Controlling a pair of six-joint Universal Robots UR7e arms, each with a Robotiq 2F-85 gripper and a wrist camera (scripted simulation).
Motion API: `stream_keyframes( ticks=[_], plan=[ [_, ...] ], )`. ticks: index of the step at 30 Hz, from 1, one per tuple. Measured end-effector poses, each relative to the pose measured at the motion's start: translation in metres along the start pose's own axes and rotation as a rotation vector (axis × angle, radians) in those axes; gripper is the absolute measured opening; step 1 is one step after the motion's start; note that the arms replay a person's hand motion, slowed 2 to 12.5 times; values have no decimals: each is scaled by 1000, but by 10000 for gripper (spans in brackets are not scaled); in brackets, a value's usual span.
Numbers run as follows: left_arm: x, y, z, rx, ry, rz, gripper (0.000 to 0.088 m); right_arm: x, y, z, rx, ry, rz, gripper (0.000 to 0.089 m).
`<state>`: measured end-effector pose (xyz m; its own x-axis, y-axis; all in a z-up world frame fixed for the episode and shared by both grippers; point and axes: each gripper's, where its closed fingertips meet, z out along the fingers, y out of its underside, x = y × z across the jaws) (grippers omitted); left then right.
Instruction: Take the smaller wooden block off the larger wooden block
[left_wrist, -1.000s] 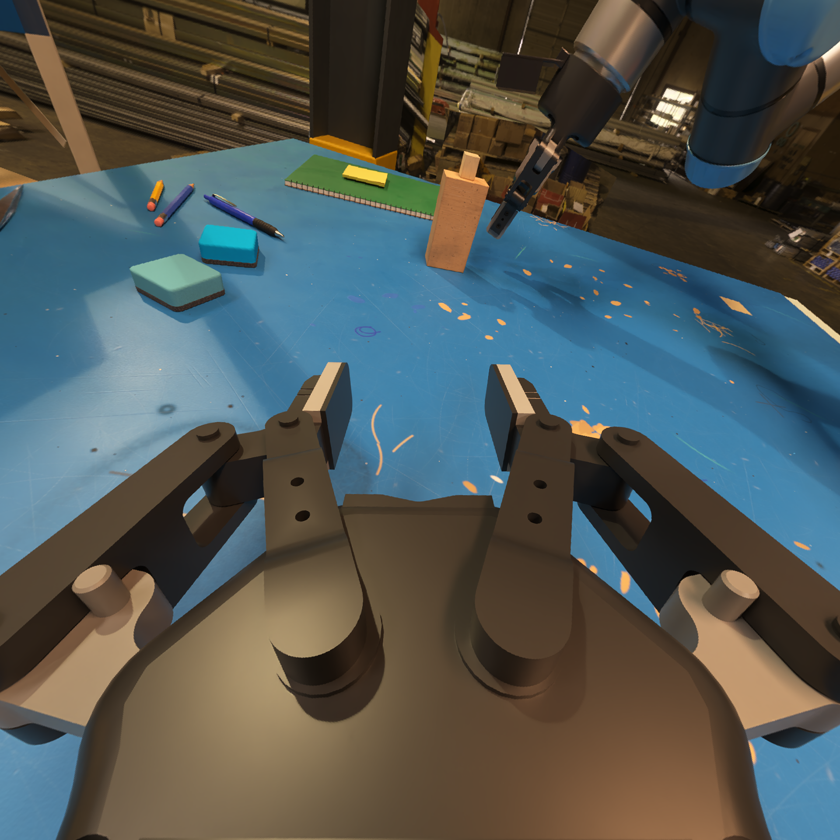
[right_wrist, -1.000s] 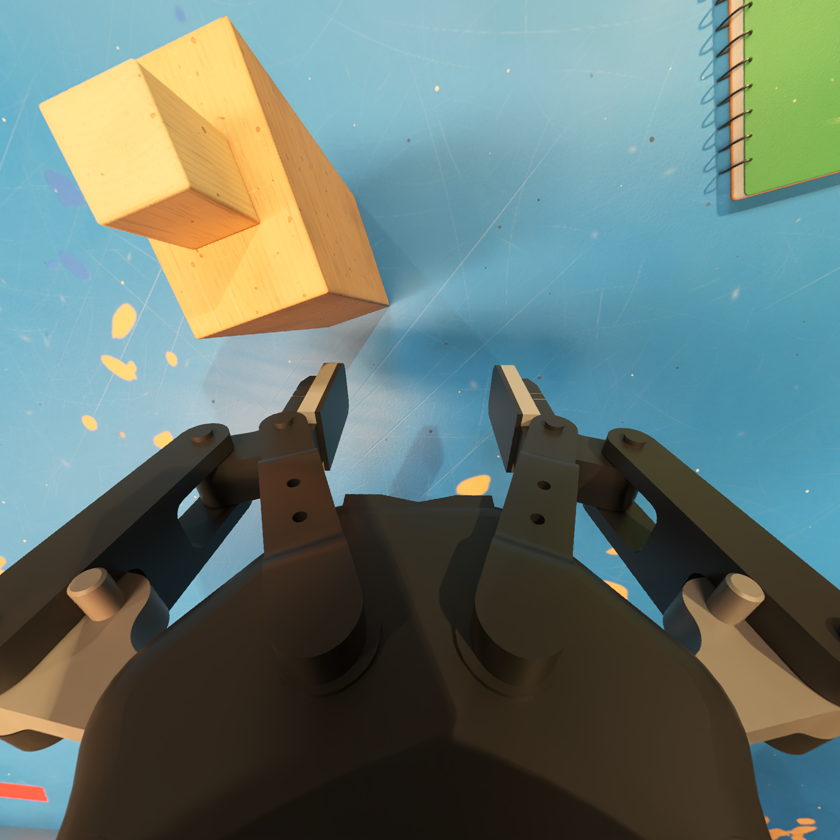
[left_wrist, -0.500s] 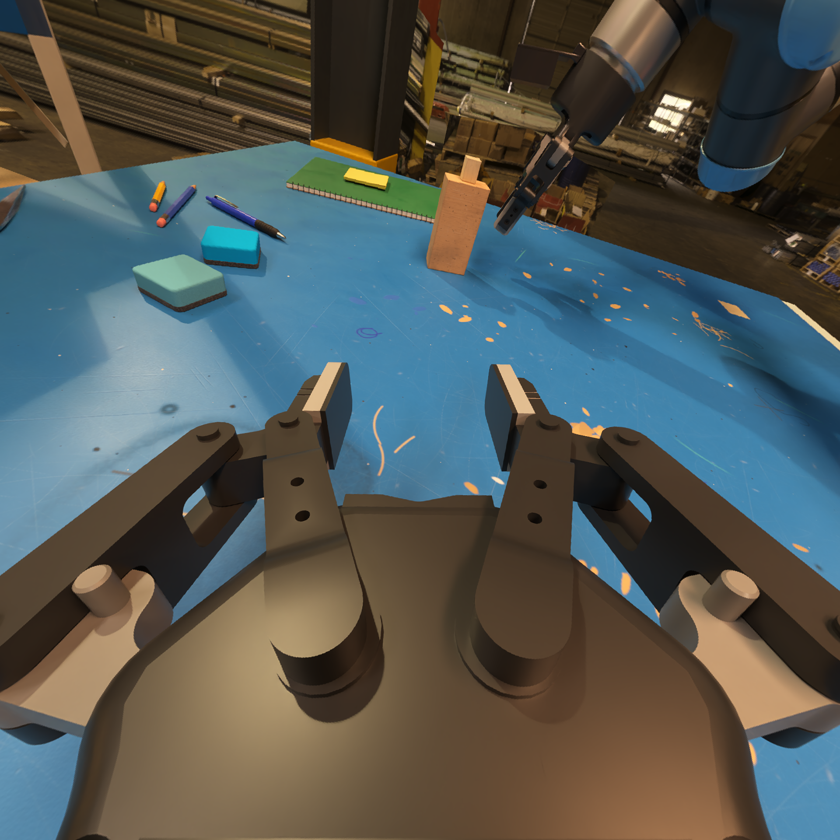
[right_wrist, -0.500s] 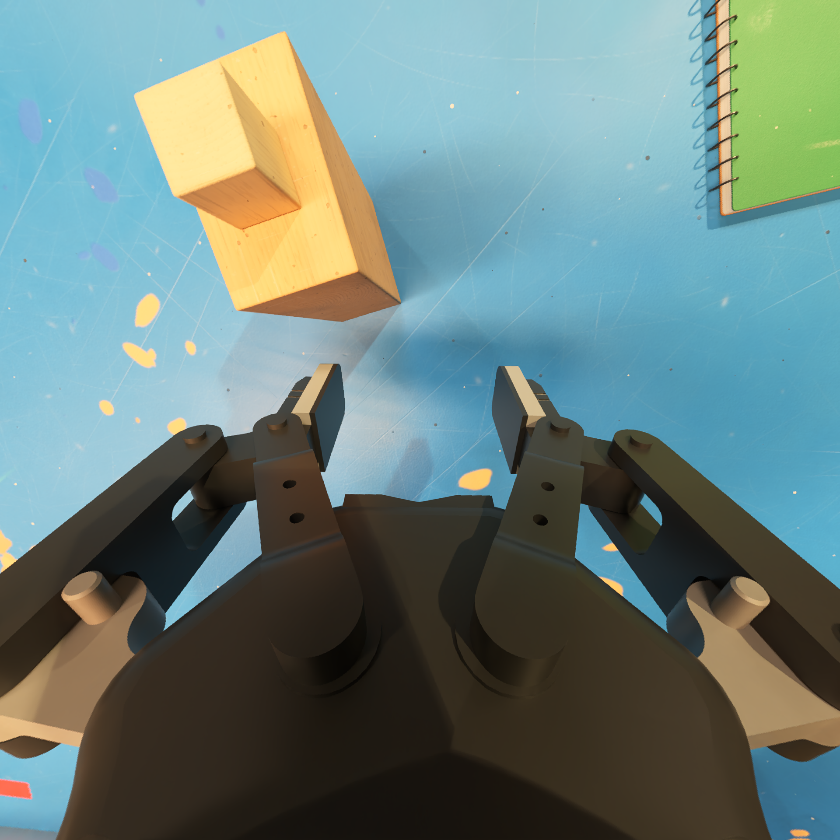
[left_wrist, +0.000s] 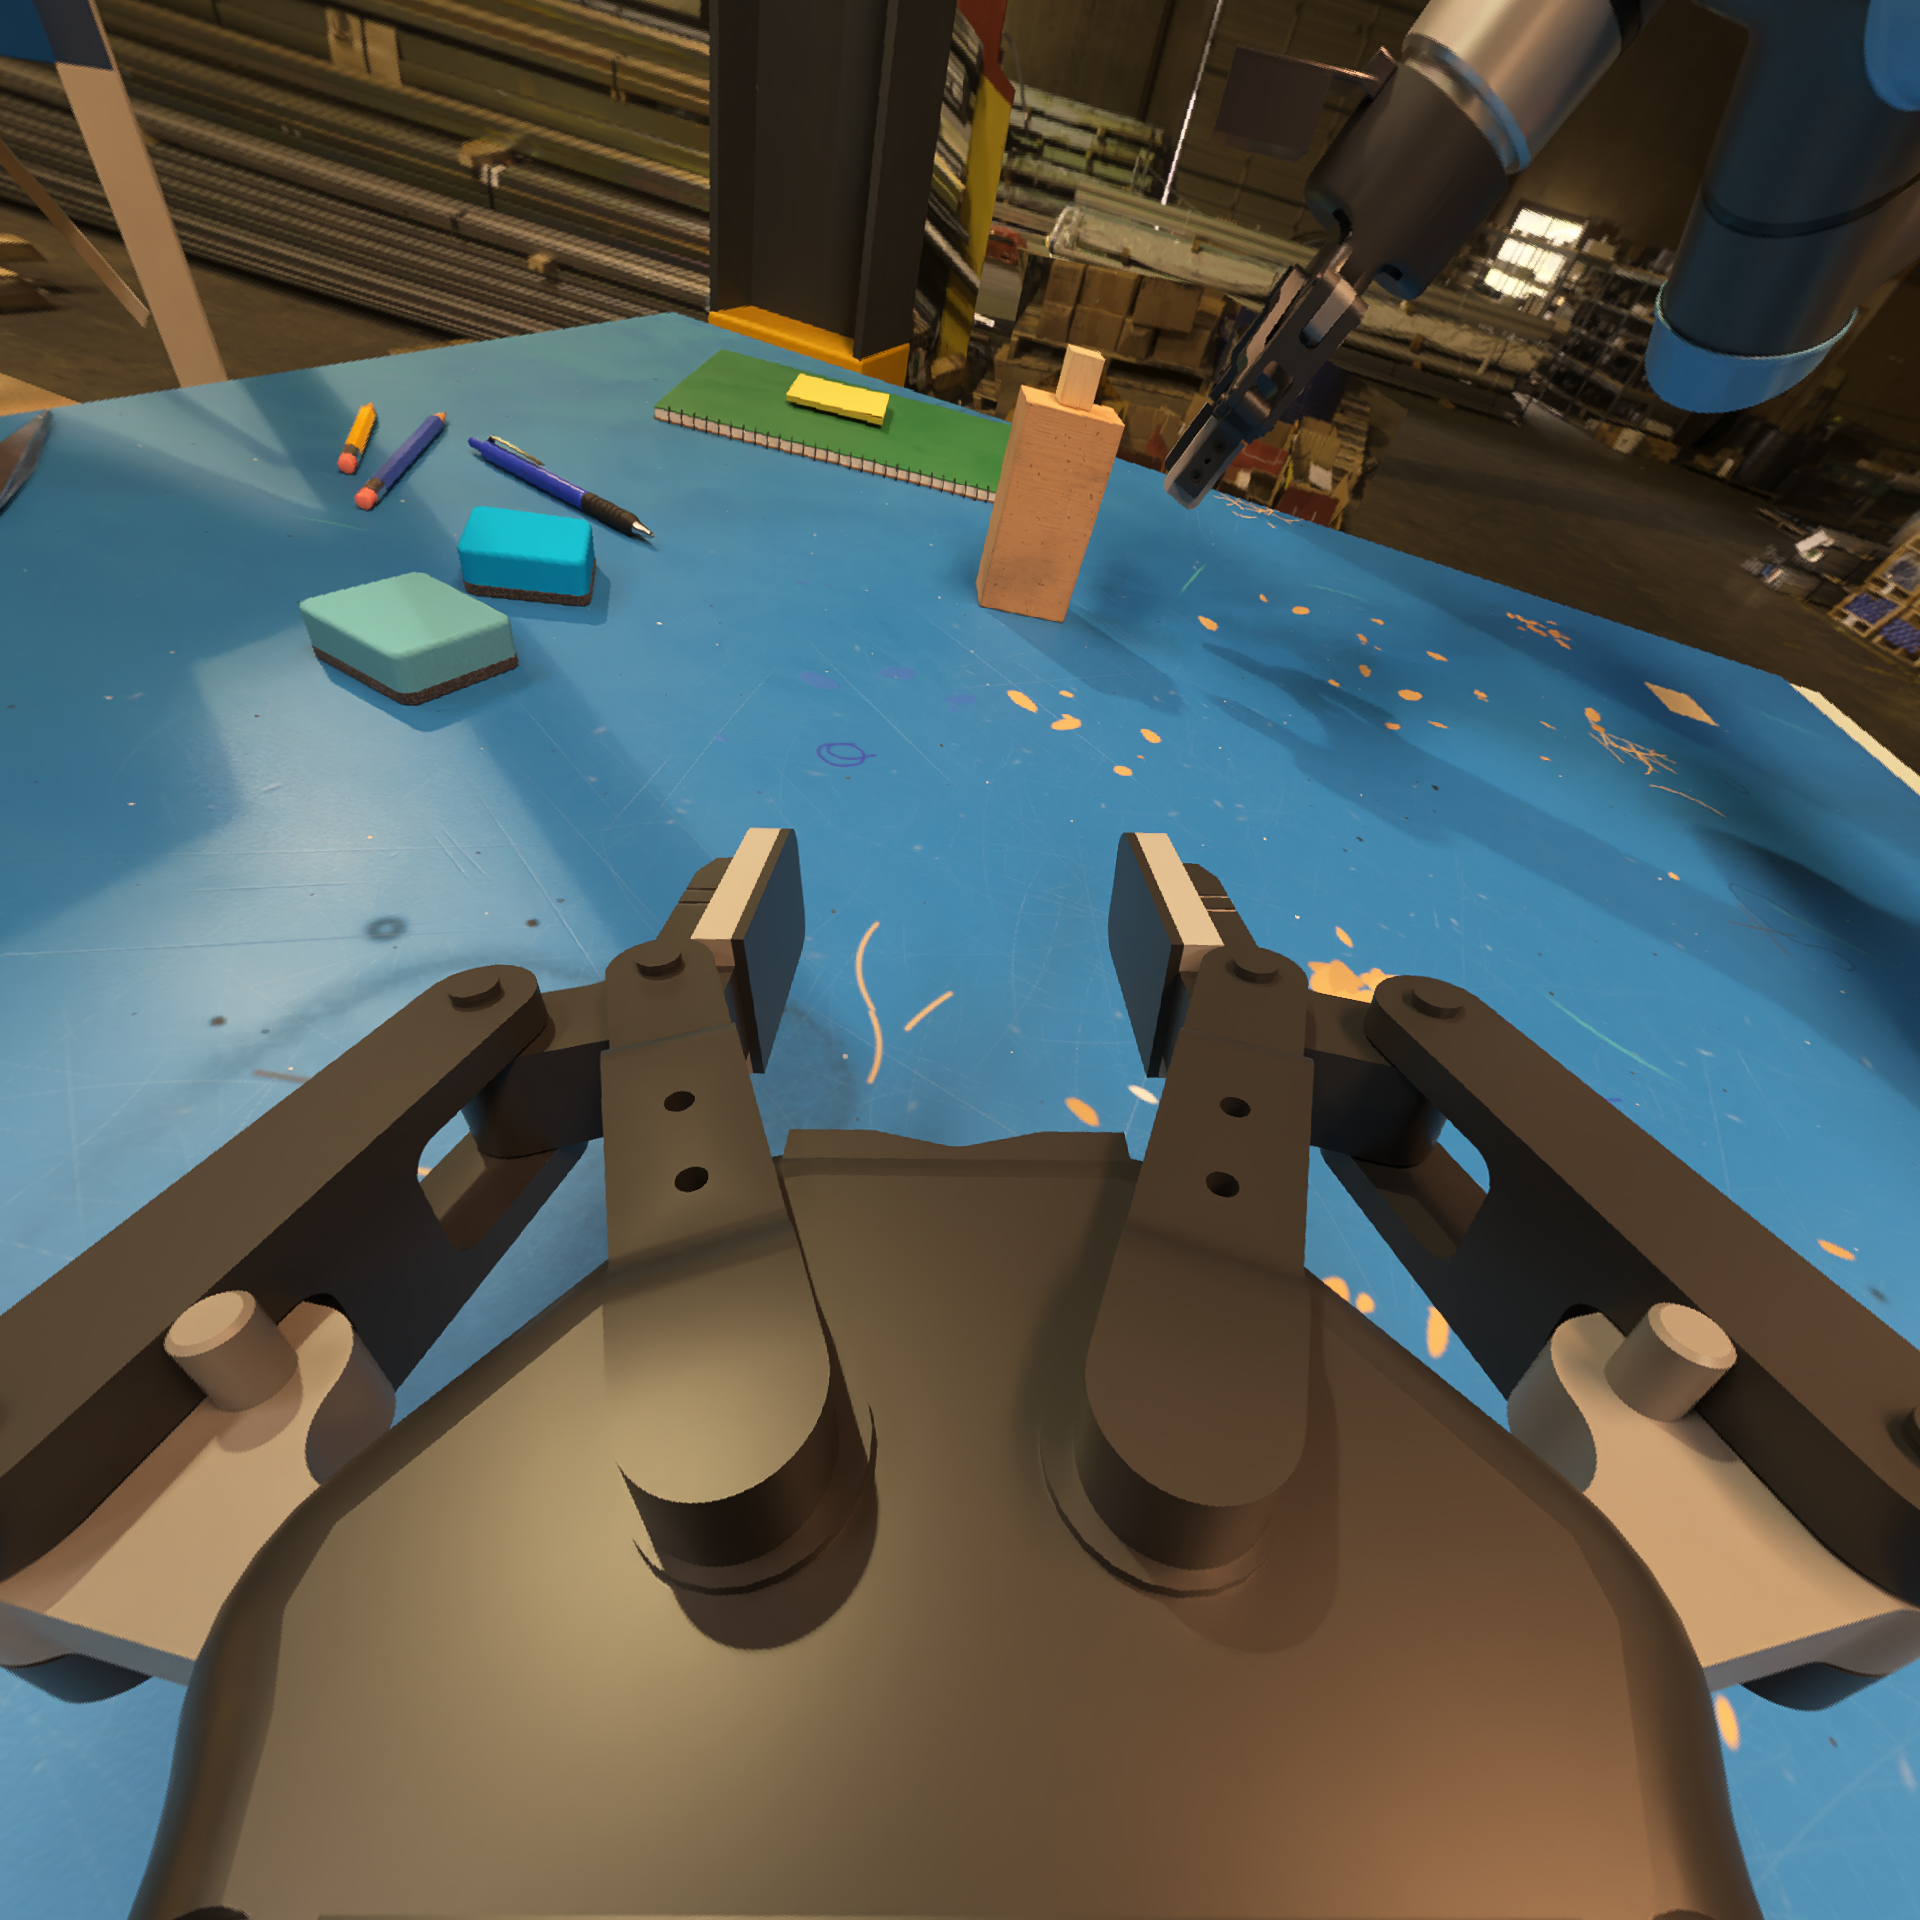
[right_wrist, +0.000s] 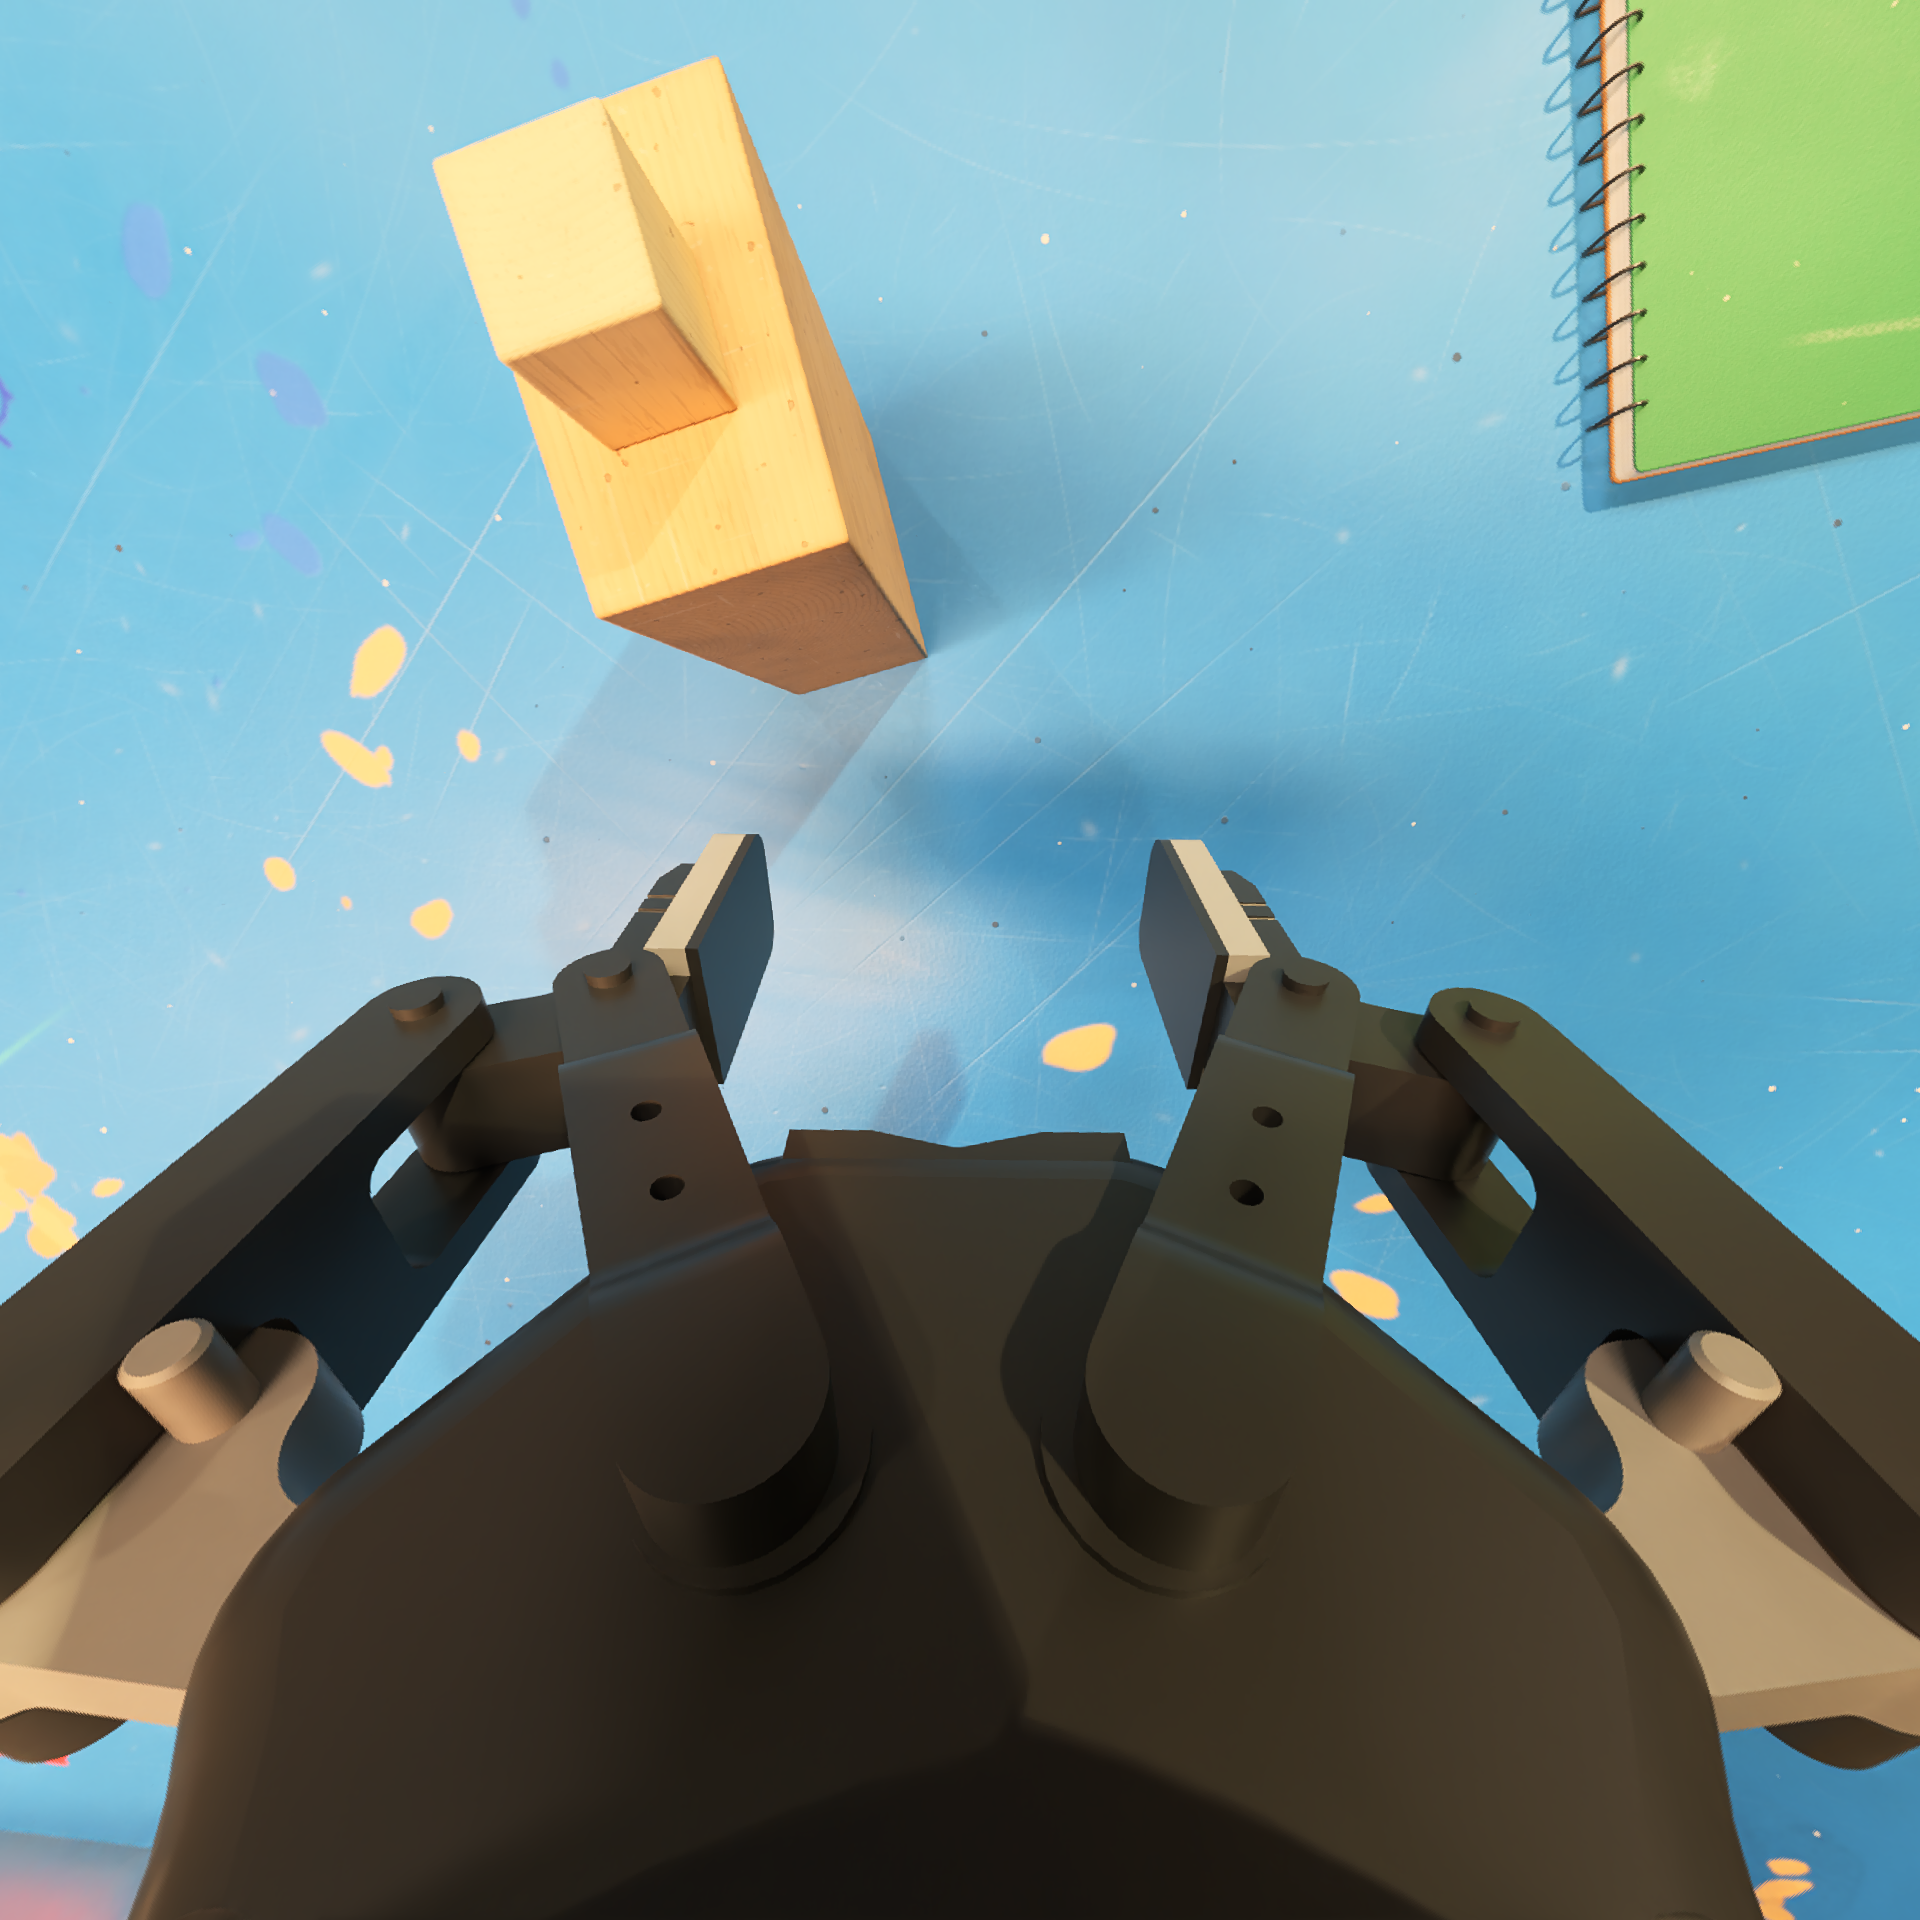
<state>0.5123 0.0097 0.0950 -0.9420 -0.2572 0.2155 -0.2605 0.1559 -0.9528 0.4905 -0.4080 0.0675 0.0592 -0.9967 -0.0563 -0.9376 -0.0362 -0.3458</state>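
Observation:
The larger wooden block (left_wrist: 1047, 509) stands upright on the blue table (left_wrist: 935, 727), far ahead in the left wrist view. The smaller wooden block (left_wrist: 1081, 374) sits on its top. From above, in the right wrist view, the small block (right_wrist: 566, 249) rests on the large block (right_wrist: 748, 499). My right gripper (right_wrist: 956, 935) is open and empty, hovering above the table beside the blocks; it also shows in the left wrist view (left_wrist: 1205, 468), to the right of the blocks. My left gripper (left_wrist: 956, 935) is open and empty, low over the table, far from the blocks.
A green spiral notebook (left_wrist: 831, 426) with a yellow pad (left_wrist: 837, 400) lies behind the blocks; it also shows in the right wrist view (right_wrist: 1766, 239). Two sponges (left_wrist: 410, 634) (left_wrist: 527, 551), a pen (left_wrist: 561, 499) and two pencils (left_wrist: 400, 459) lie far left.
My right gripper has risen and drawn away to the right of the blocks, which now sit nearer the middle of its view. My left gripper has barely moved. Both stay open.

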Motion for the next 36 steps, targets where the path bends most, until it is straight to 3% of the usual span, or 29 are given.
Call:
stream_keyframes(
  ticks=[21, 36],
  plan=[
    [0, 3, 3, -9, 3, -1, 533, 2, -2, -31, 57, -10, -12, 639],
    [1, 4, 7, -15, 7, -1, 533, -1, -23, -52, 163, -7, -26, 638]
  ],
)
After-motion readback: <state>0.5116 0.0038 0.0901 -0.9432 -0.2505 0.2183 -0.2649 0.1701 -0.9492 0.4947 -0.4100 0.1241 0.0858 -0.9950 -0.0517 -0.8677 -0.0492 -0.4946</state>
